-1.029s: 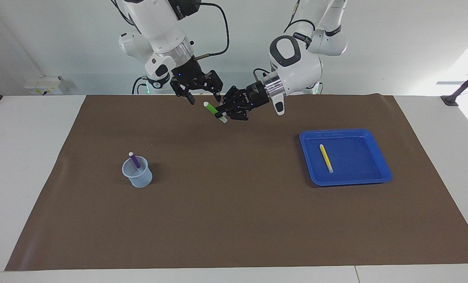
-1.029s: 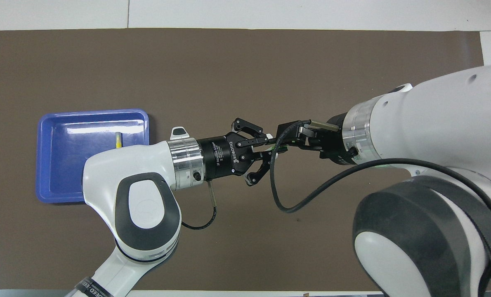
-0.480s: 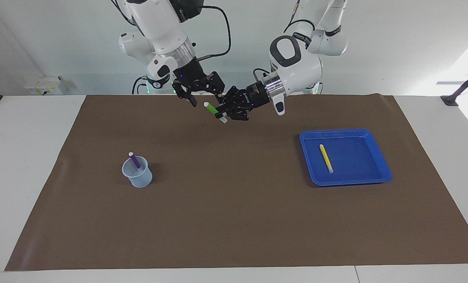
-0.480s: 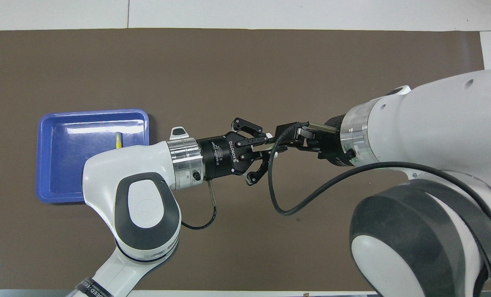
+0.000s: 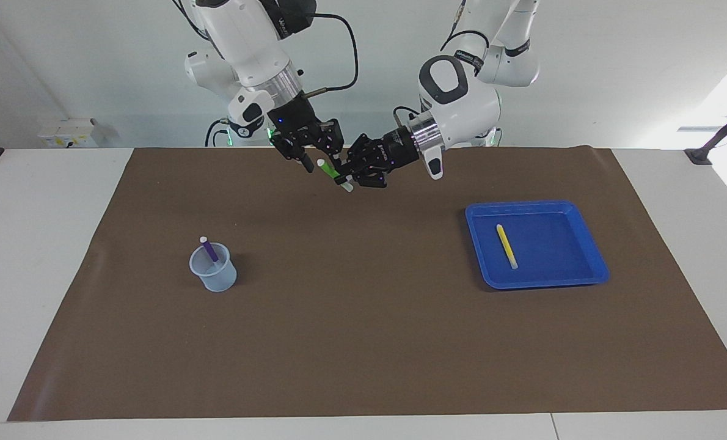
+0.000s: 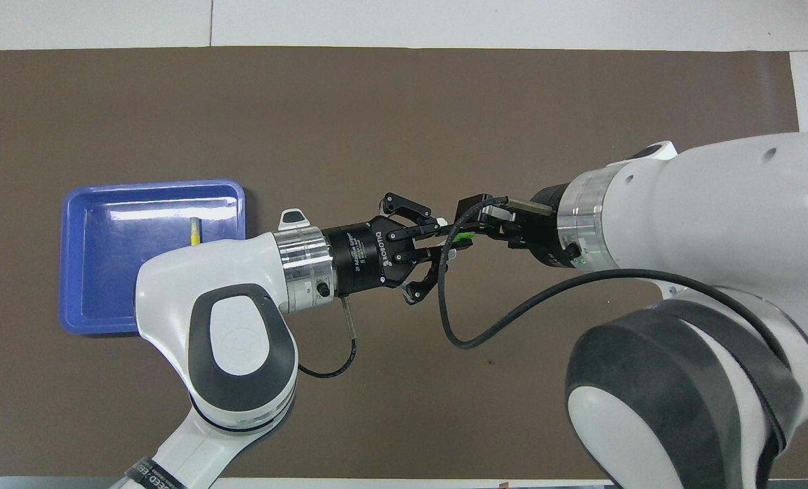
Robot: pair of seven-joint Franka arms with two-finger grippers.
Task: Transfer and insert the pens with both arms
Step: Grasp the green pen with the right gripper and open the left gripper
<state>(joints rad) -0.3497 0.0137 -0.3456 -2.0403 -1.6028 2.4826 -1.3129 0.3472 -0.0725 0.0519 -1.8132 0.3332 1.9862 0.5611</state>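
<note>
We begin at the right arm's end of the table (image 5: 33, 275), where a pale cup (image 5: 213, 269) stands on the brown mat (image 5: 363, 342). The purple pen (image 5: 209, 249) leans inside it with its whitish cap up, so we take that pen as delivered and the cup as the place where pens get inserted.

Next comes the right gripper (image 5: 322, 160), raised over the strip of mat nearest the robots and reaching down at the upper, capped end of the green pen (image 5: 332, 172). It is still spread, not yet gripping the pen; whether it is already closing, we cannot tell.

The green pen hangs in the air on a slant between the two grippers. The left gripper (image 5: 346, 177) is pressed together on the pen's lower part, pinching it. Held low like that, the capped end is free for the other arm to take, which is why we read this as the handover step.

Last, toward the left arm's end of the table, the blue tray (image 5: 589, 269) holds the yellow pen (image 5: 506, 245), lying flat and untouched. The tray looks like the supply for the left arm, while the cup sits by the right arm, so each pen has to pass between them.
</note>
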